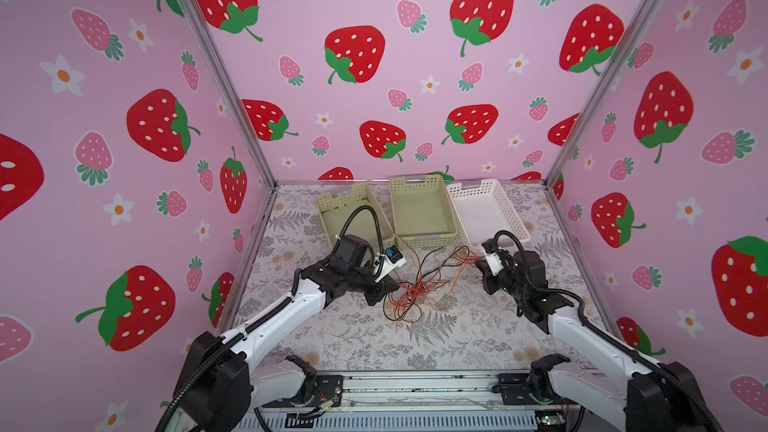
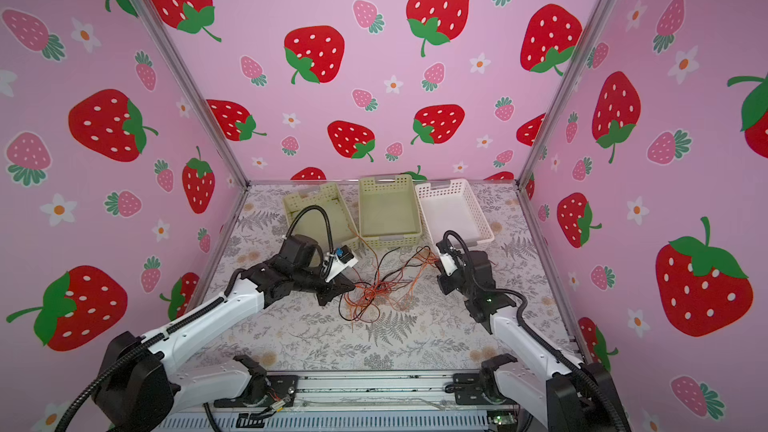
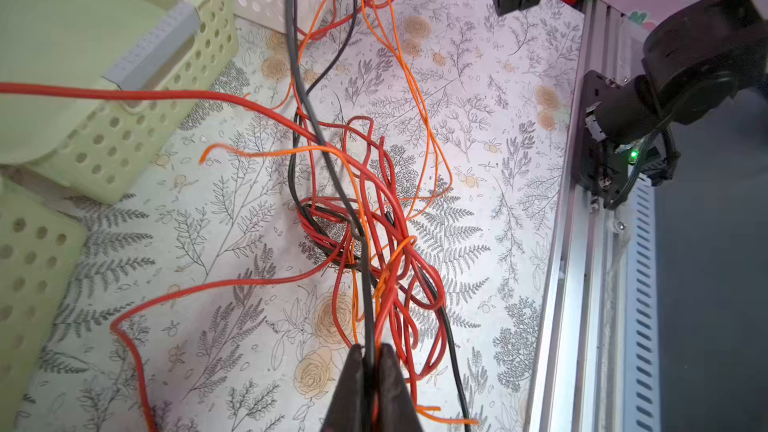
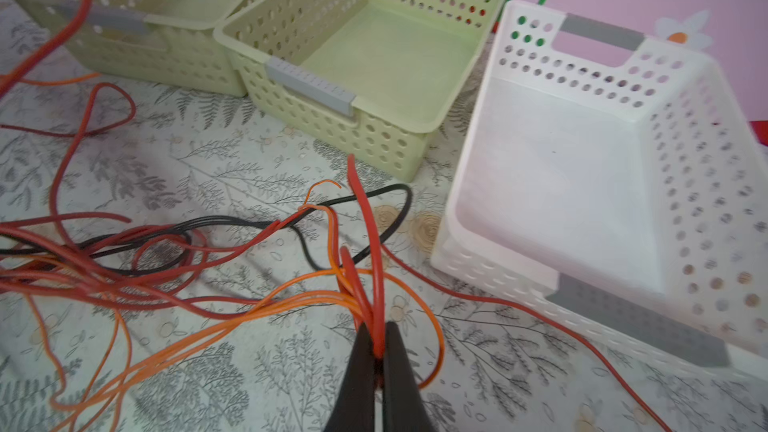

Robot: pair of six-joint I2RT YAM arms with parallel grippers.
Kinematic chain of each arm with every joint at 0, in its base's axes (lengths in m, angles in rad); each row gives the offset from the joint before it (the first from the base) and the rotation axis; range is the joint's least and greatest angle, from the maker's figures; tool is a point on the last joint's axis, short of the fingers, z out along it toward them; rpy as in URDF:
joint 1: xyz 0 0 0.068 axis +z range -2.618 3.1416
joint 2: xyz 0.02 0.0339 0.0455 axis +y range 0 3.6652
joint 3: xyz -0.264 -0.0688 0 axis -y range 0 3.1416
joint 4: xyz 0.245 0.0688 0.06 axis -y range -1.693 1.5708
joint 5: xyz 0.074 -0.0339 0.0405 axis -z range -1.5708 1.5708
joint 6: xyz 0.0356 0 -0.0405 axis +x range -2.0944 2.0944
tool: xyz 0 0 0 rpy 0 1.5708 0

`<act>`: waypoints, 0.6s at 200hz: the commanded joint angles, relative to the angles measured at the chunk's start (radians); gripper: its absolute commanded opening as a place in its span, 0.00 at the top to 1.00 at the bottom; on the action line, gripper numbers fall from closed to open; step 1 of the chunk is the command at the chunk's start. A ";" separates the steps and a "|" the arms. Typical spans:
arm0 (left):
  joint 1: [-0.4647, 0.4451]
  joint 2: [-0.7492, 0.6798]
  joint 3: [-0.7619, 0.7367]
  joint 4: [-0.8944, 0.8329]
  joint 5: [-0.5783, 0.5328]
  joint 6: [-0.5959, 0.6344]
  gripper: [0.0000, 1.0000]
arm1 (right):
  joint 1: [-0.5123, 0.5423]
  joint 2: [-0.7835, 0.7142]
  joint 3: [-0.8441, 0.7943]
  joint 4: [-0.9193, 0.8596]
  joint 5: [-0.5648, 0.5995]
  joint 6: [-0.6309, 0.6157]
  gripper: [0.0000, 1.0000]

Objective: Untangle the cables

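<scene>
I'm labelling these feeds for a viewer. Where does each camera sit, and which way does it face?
Top view: high above the arm bases, looking down and forward over the table, cables and baskets; left arm and right arm show.
Top view: beside it, facing alike; same cables and arms.
Left wrist: looks along the left gripper at the cables; right arm beyond.
Right wrist: looks along the right gripper toward the baskets.
Shared: every view shows the cables.

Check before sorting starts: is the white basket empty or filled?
Empty: the white basket shows a bare floor in the right wrist view.

Matt perforated plastic baskets point(image 4: 374, 139) — smooth, slightly glossy cables point(image 3: 357, 218)
</scene>
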 commanded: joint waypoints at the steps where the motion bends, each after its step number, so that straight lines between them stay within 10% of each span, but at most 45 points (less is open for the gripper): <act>1: -0.039 0.006 0.021 0.031 -0.037 -0.006 0.56 | 0.028 0.018 0.025 -0.014 -0.045 -0.027 0.97; 20: -0.104 0.013 0.028 0.073 -0.104 0.010 0.31 | 0.032 0.021 0.026 -0.017 -0.059 -0.030 0.97; 30: -0.125 0.029 0.042 0.099 -0.115 0.006 0.00 | 0.034 0.019 0.031 -0.027 -0.054 -0.031 0.97; 120: -0.192 0.377 0.219 0.395 -0.095 -0.075 0.03 | 0.068 -0.021 0.028 -0.042 -0.119 -0.018 0.89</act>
